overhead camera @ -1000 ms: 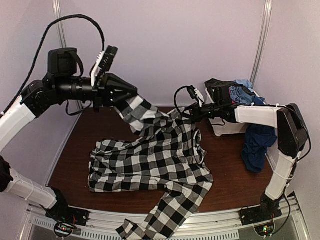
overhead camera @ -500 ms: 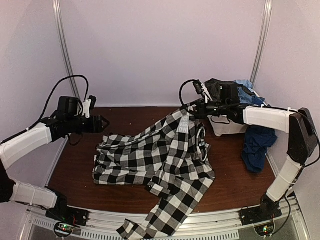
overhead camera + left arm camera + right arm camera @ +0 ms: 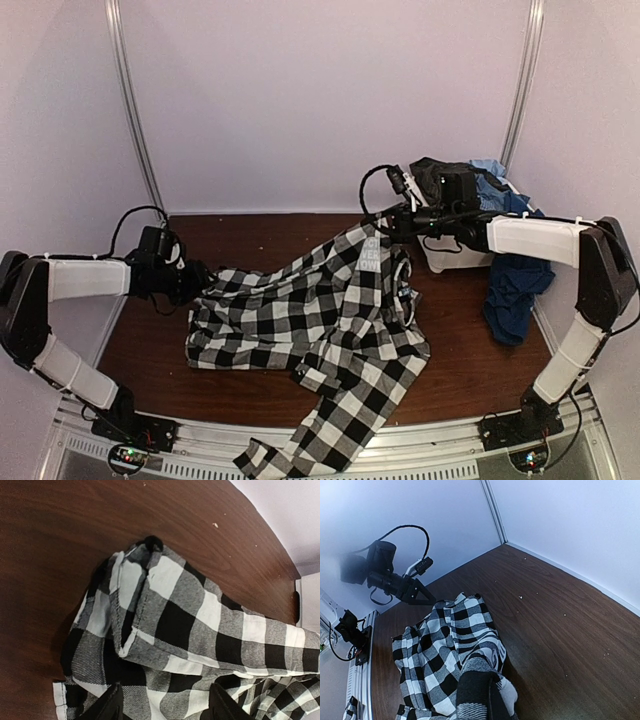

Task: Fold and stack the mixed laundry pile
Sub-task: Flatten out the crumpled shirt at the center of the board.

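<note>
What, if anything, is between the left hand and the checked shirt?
Nothing visible. The left hand hangs open right at the checked shirt's left edge, with only rumpled fabric between its fingers and bare table beyond.

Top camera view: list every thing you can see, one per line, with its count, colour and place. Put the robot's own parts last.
checked shirt: 1, black and white, spread over the middle of the table, one sleeve trailing off the near edge
bin: 1, white, far right of the table
clothes heap: 1, dark grey and light blue, piled in the bin
navy garment: 1, dark blue, hanging over the bin's right side
table: 1, dark brown wood, under everything
left gripper: 1, black, open, low at the shirt's left edge
right gripper: 1, black, shut on the shirt's raised far part, beside the bin
</note>
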Available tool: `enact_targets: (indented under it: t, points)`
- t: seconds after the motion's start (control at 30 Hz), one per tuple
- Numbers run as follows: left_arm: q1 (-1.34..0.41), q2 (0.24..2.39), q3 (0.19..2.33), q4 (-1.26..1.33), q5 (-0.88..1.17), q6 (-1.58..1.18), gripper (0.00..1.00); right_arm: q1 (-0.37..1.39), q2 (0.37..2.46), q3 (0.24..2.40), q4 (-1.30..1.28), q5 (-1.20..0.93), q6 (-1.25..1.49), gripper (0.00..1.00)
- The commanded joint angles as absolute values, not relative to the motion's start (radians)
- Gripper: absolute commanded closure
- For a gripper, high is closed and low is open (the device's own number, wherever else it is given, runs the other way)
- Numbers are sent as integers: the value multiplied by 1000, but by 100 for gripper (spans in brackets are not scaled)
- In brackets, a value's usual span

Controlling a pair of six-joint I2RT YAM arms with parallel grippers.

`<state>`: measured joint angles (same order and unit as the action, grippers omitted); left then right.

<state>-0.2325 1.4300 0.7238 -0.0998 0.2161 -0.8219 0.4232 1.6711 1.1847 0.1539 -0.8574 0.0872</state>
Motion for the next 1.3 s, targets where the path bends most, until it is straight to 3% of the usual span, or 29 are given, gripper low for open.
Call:
enact_targets:
  t: [0.0, 0.6, 1.03, 1.27]
  points:
    - [-230, 1463, 674, -6, 194, -940, 41, 417, 1623, 1180, 181, -868, 95, 100]
    - [-230, 1664, 706, 222, 244, -1003, 49, 417, 1625, 1181, 167, -880, 80, 100]
    - [-230, 1710, 801, 210, 244, -1005, 58, 418, 1621, 1181, 152, -878, 68, 100]
    - [-229, 1761, 811, 173, 255, -1024, 58, 417, 1621, 1186, 145, -877, 66, 100]
